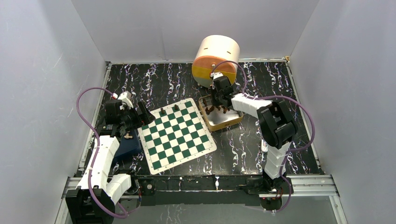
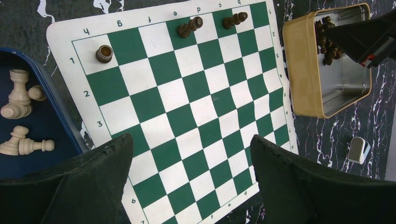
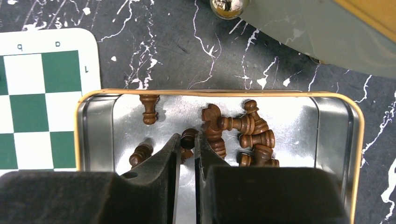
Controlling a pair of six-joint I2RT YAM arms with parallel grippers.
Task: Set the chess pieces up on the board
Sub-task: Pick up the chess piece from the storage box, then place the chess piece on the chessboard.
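Observation:
The green-and-white board [image 1: 176, 135] lies mid-table. Three dark brown chess pieces stand or lean on its first row: one [image 2: 104, 53] on the h corner, one [image 2: 189, 27] and another [image 2: 234, 19] further along. Several more brown pieces [image 3: 252, 137] lie heaped in the tan-rimmed metal tin [image 3: 210, 92] right of the board. My right gripper [image 3: 187, 140] is down inside the tin, shut on one brown piece [image 3: 189, 136] at its fingertips. My left gripper [image 2: 191, 144] hovers wide open over the board's back-left corner, holding nothing.
A blue tray [image 2: 46, 121] left of the board holds several cream pieces [image 2: 18, 93]. A big cream-and-orange drum [image 1: 215, 58] stands behind the tin. A small silver-white object [image 2: 358, 150] lies on the black marbled table right of the board. Grey walls enclose the table.

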